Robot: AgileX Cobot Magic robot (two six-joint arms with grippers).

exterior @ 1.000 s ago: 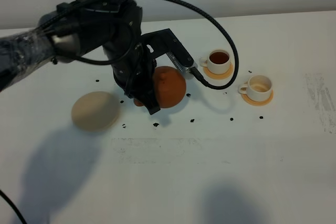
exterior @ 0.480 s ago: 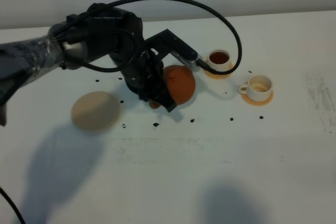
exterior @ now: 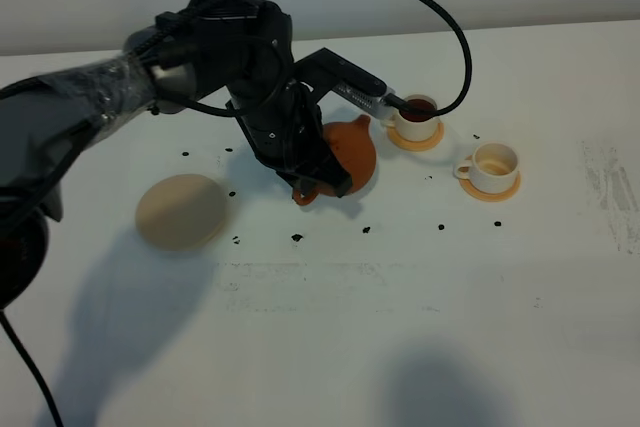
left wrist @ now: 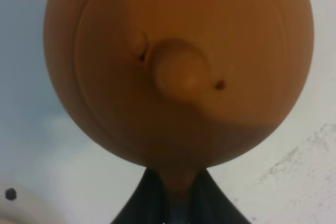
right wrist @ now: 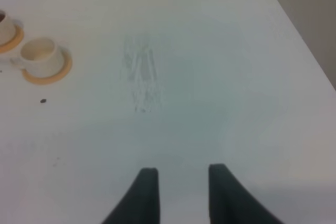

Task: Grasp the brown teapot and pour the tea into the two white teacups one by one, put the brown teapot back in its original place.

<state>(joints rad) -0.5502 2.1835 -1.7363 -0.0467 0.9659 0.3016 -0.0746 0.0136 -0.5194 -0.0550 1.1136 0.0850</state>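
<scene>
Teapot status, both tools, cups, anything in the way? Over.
Left tool shut on brown teapot, beside far teacup. Right tool open, empty. Far teacup holds tea, near teacup looks empty. Only dark specks nearby.

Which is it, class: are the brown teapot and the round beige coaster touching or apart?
Apart. The exterior high view shows bare table between the brown teapot and the beige coaster.
</scene>
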